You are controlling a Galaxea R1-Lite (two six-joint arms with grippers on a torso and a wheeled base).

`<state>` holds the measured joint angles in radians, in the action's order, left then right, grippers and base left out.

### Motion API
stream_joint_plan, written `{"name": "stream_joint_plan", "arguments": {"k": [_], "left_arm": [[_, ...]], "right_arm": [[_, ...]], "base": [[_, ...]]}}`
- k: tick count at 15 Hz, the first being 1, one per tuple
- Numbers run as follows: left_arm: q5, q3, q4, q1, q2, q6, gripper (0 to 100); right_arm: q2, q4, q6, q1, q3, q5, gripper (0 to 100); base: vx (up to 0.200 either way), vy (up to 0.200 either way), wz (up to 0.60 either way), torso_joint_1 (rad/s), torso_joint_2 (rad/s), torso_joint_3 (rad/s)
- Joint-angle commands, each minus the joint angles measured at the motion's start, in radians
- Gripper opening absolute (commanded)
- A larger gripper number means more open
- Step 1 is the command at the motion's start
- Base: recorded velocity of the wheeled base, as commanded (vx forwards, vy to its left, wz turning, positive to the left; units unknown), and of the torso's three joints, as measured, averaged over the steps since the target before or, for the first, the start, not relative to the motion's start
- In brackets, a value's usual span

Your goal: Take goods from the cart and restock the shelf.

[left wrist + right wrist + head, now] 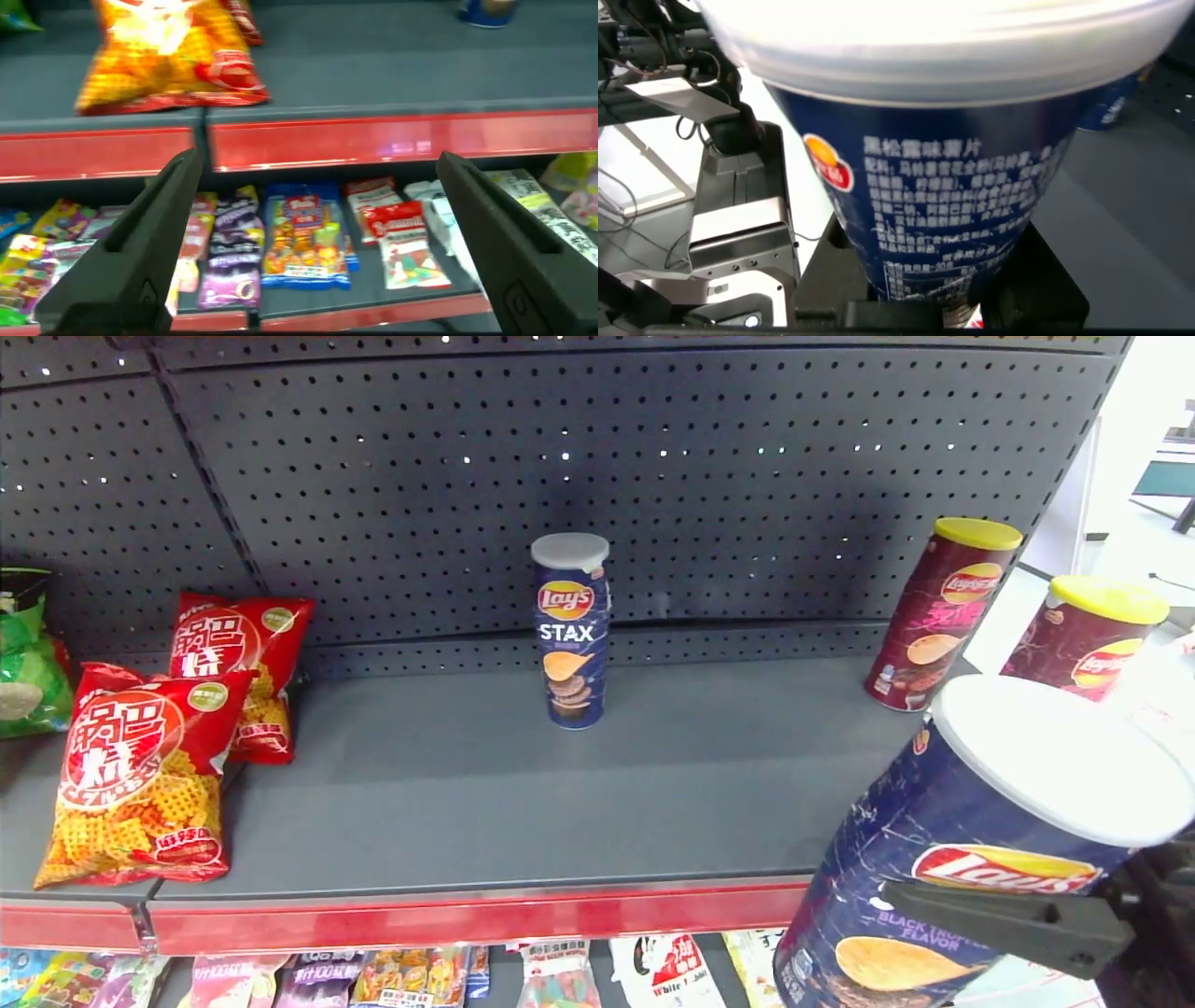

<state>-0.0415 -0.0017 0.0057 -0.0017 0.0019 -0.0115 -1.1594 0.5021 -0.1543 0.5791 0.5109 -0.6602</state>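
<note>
The white-lidded blue can point(971, 840) hangs tilted just off the shelf's point(523, 803) front right corner, pinched around its body by the right pincer point(1013, 919). A second blue can point(570, 630) stands upright mid-shelf by the back edge, two maroon cans point(943, 616) at the right end, red snack bags point(140, 775) near the left end. The left pincer point(318, 163) is spread, holding nothing, before the shelf's front edge.

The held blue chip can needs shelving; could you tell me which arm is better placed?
Right: its jaws hold the blue chip can at the shelf; the left jaws are open, empty.
</note>
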Motion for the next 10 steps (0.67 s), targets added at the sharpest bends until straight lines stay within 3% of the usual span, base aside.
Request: {"name": "stream_joint_plan", "arguments": {"k": [1,2,10], "left_arm": [[0.000,0.000,0.000,0.000,0.000,0.001,100],[0.000,0.000,0.000,0.000,0.000,0.001,100],[0.000,0.000,0.000,0.000,0.000,0.002,100]], "right_arm": [[0.004,0.001,-0.001,0.001,-0.005,-0.001,0],[0.006,0.001,-0.001,-0.001,-0.011,-0.001,0],[0.015,0.003,-0.001,-0.001,-0.031,-0.001,0]], "base": [[0.000,0.200,0.00,0.007,0.00,-0.002],[0.000,0.200,0.00,-0.002,0.01,0.007],[0.000,0.000,0.00,0.000,0.00,0.000]]}}
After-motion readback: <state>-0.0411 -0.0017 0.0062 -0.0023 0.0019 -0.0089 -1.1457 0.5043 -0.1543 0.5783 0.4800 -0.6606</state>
